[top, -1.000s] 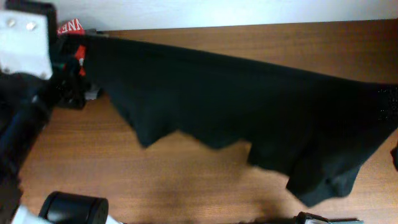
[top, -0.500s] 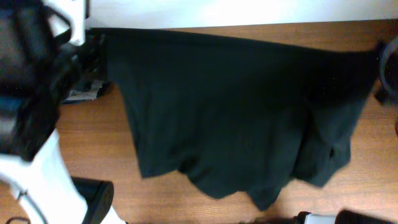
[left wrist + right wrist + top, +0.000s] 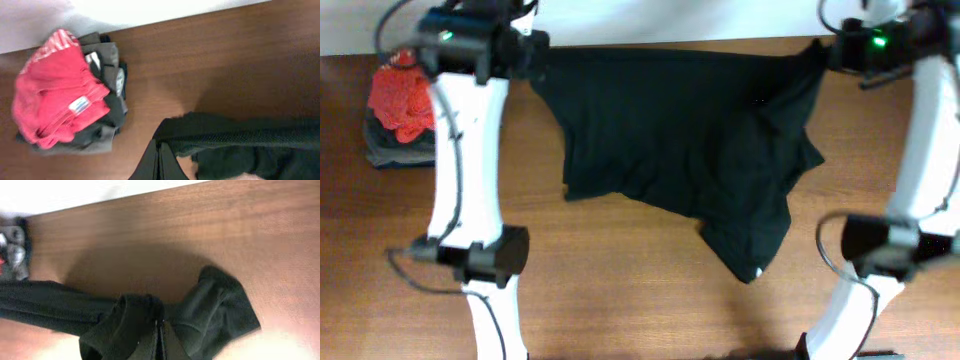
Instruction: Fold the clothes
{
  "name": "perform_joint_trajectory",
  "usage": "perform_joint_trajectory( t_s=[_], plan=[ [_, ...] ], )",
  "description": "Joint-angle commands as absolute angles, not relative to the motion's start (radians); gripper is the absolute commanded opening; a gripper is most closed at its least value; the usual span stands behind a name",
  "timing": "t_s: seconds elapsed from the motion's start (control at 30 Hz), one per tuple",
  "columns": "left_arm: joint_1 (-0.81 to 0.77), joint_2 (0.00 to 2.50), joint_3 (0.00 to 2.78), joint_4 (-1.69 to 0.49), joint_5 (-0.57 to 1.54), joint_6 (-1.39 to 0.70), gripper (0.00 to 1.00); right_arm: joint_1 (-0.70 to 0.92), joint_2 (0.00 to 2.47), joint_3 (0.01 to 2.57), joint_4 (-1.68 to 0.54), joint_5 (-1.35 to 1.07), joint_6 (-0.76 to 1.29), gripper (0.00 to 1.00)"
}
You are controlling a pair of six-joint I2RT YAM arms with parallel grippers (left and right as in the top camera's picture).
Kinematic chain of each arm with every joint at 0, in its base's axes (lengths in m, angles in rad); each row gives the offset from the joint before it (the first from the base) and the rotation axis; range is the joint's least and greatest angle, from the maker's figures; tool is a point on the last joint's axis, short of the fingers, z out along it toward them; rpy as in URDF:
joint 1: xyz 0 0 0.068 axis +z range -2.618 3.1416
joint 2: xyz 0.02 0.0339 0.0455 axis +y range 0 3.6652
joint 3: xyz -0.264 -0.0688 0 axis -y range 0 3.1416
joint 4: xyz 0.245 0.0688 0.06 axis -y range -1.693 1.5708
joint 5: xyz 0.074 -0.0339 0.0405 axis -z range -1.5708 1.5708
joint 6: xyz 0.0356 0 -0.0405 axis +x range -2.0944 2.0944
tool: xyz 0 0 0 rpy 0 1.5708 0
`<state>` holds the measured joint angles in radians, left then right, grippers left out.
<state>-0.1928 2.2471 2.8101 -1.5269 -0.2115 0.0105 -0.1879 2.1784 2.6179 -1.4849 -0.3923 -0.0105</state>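
Observation:
The black T-shirt (image 3: 690, 140) hangs stretched between my two grippers at the far edge of the table, its lower part draping toward the front, with a small white spot near its lowest tip. My left gripper (image 3: 532, 52) is shut on the shirt's left top corner; in the left wrist view the fingers (image 3: 159, 150) pinch the black fabric (image 3: 240, 137). My right gripper (image 3: 828, 50) is shut on the right top corner; in the right wrist view the fingers (image 3: 159, 330) pinch bunched black fabric (image 3: 210, 310).
A red garment (image 3: 405, 100) lies on a pile of grey and dark folded garments (image 3: 390, 155) at the far left; it also shows in the left wrist view (image 3: 55, 100). The wooden table (image 3: 620, 290) ends at a white wall behind.
Both arms have moved back toward the far edge and lowered the shirt. The shirt now hangs narrower than before, and the red garment pile has come into view.

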Motion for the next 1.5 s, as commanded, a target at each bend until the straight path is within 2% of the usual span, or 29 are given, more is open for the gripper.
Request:
perform_joint_trajectory(
  t_s=[0.0,0.27,0.53,0.57,0.6,0.63,0.67,0.9,1.27,1.37,1.47],
  plan=[
    [-0.165,2.347,2.807,-1.468,-0.292,-0.008,0.01,-0.175,2.303,2.623,-1.423,-0.337,-0.025,0.04],
    [-0.164,2.524,2.807,-1.388,-0.292,-0.009,0.01,-0.157,2.510,2.623,-1.263,-0.336,-0.010,0.04],
    [-0.164,2.537,2.807,-1.366,-0.292,-0.009,0.01,-0.157,2.530,2.614,-1.244,-0.276,-0.010,0.04],
    [-0.165,2.537,2.807,-1.366,-0.292,-0.009,0.01,-0.157,2.530,2.614,-1.244,-0.276,-0.010,0.17],
    [-0.164,2.537,2.807,-1.367,-0.292,-0.009,0.01,-0.157,2.530,2.614,-1.245,-0.277,-0.010,0.25],
    [-0.164,2.537,2.807,-1.372,-0.292,-0.009,0.01,-0.157,2.530,2.614,-1.247,-0.277,-0.010,0.31],
    [-0.165,2.537,2.807,-1.373,-0.292,-0.009,0.01,-0.157,2.530,2.614,-1.249,-0.277,-0.010,0.32],
    [-0.164,2.537,2.807,-1.372,-0.292,-0.009,0.01,-0.131,2.529,2.615,-1.268,-0.337,-0.014,0.32],
    [-0.162,2.537,2.807,-1.377,-0.284,-0.009,0.01,0.102,2.529,2.597,-1.380,-0.302,-0.049,0.30],
    [-0.159,2.537,2.807,-1.377,-0.285,-0.008,0.01,0.150,2.529,2.581,-1.419,-0.299,-0.049,0.24],
    [-0.158,2.537,2.807,-1.380,-0.284,-0.009,0.01,0.192,2.529,2.562,-1.453,-0.299,-0.050,0.24]
  ],
)
